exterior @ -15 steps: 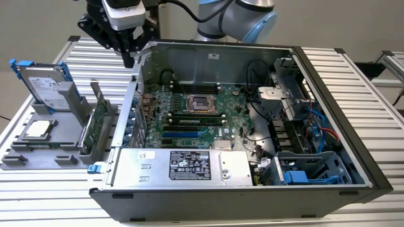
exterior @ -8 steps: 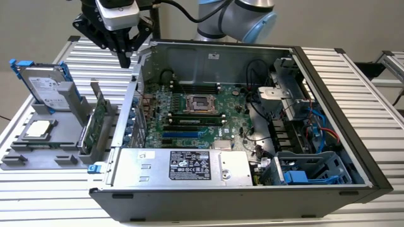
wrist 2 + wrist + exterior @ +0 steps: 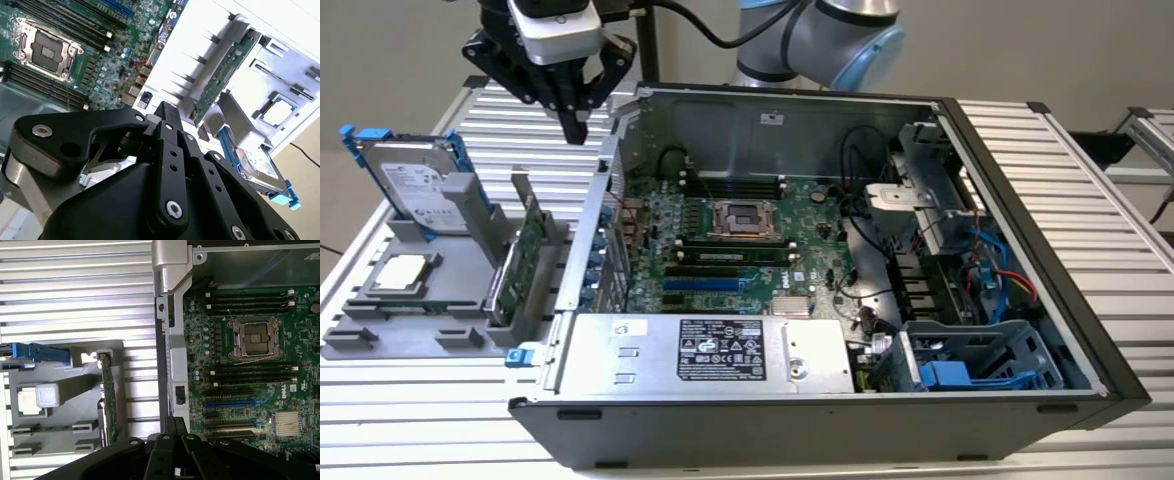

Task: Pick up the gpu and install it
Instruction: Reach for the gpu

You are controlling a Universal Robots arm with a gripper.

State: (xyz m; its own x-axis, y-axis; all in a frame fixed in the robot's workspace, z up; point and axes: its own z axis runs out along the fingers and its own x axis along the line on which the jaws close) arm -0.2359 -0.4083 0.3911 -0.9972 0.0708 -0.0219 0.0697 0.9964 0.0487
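Gripper point(image 3: 576, 128) at upper left of the exterior view, fingers together and empty, well above the gpu point(image 3: 520, 262) standing on edge in the grey holder point(image 3: 400, 338) at mid-left; a descent with fingers closed could topple the card.

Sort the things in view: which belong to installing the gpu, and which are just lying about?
Belong to the job:
gpu, on edge in the grey holder
hand, holding nothing
open computer case
motherboard

Lying about:
hard drive
square silver chip
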